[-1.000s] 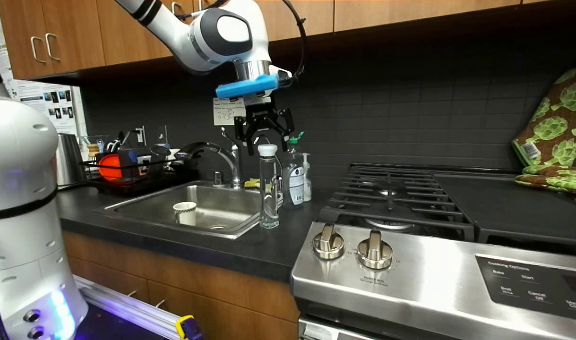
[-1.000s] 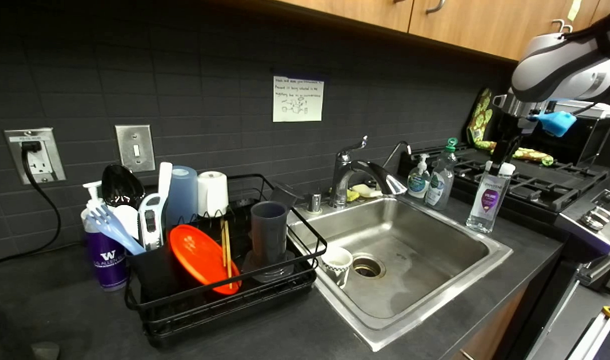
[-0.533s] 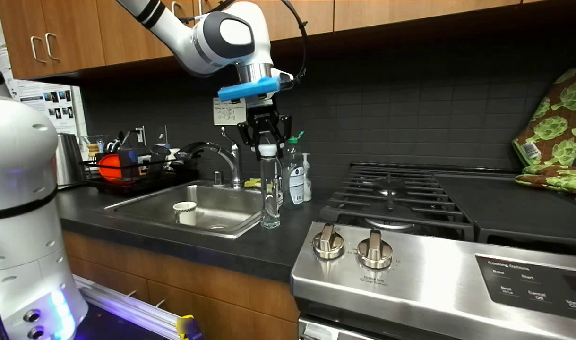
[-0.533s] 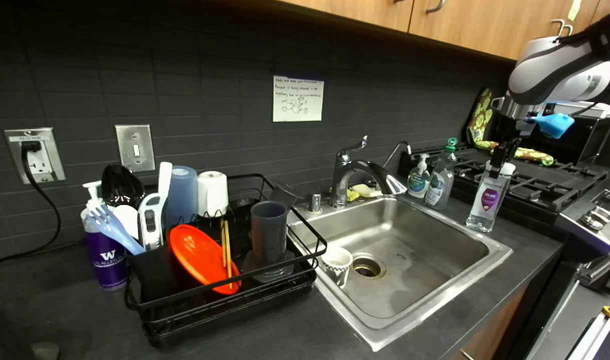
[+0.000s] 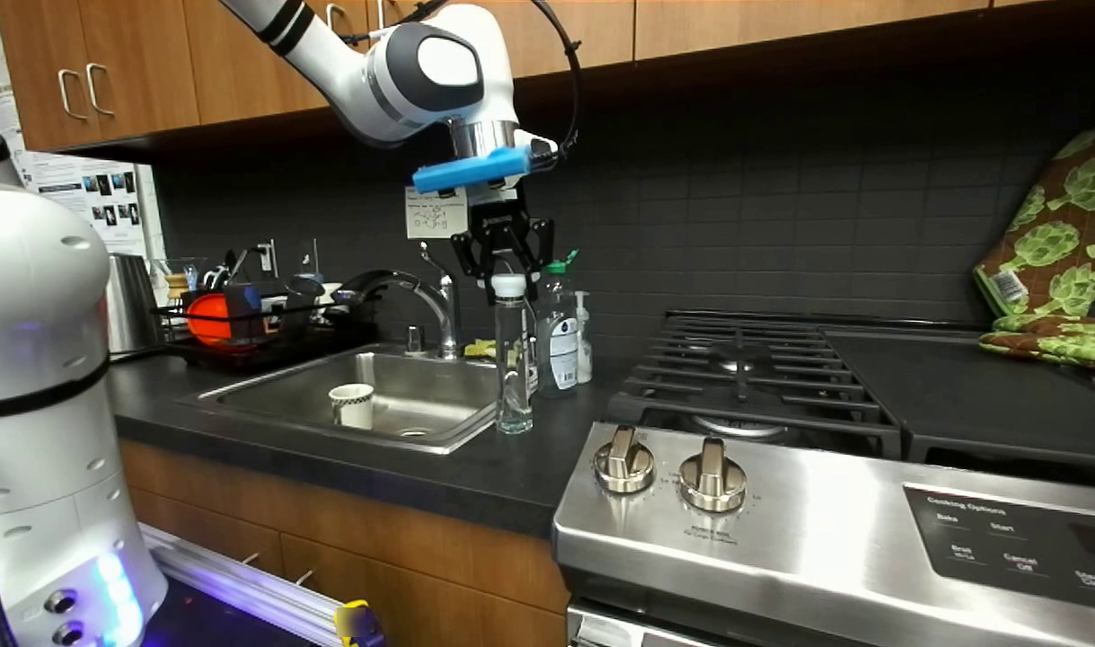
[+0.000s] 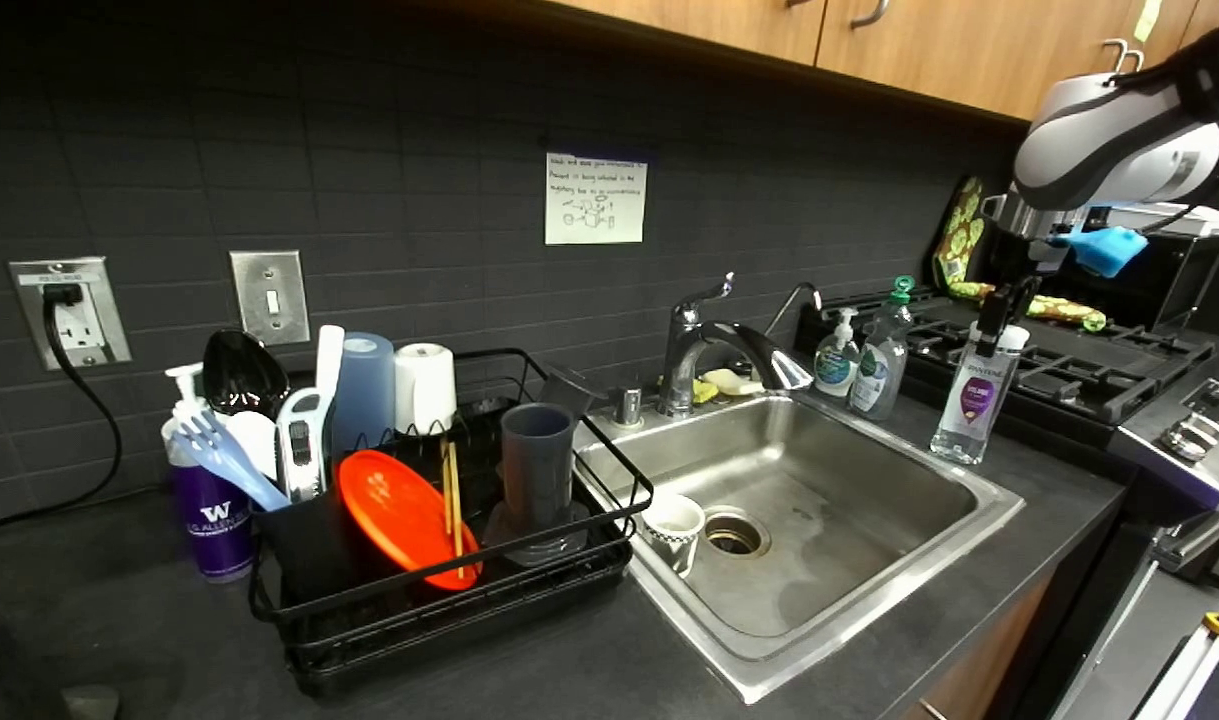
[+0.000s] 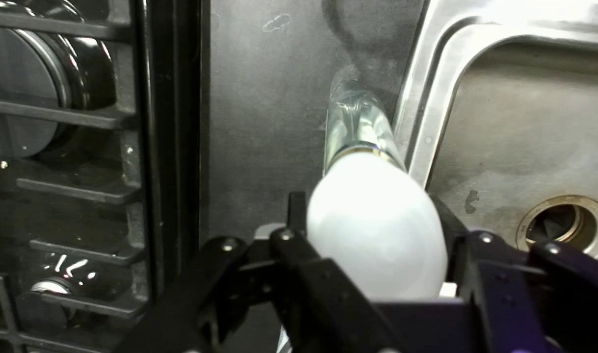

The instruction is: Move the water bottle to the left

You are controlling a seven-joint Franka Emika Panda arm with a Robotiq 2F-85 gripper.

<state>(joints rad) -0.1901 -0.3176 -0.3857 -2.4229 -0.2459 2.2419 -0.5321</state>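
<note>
The water bottle [image 5: 513, 368] is tall and clear with a white cap. It stands upright on the dark counter, between the sink and the stove. Its label [image 6: 977, 398] shows purple in an exterior view. My gripper [image 5: 512, 289] points down from above, its jaws shut on the bottle's top around the cap. From the wrist, the cap [image 7: 377, 230] fills the space between the black fingers, and the clear body [image 7: 360, 122] runs away below it. The cap hides part of the finger contact.
Beside the bottle are the steel sink [image 6: 839, 520] with a cup [image 5: 352, 405] in it and the stove [image 5: 736, 386]. A green-capped soap bottle [image 5: 560, 337] and a pump bottle [image 6: 837, 358] stand behind. The faucet [image 6: 704, 345] and dish rack [image 6: 449, 560] lie further along.
The jaws, spread wide above the cap one second ago, have come together on it. The bottle has shifted very slightly. Over the last half second almost nothing differs.
</note>
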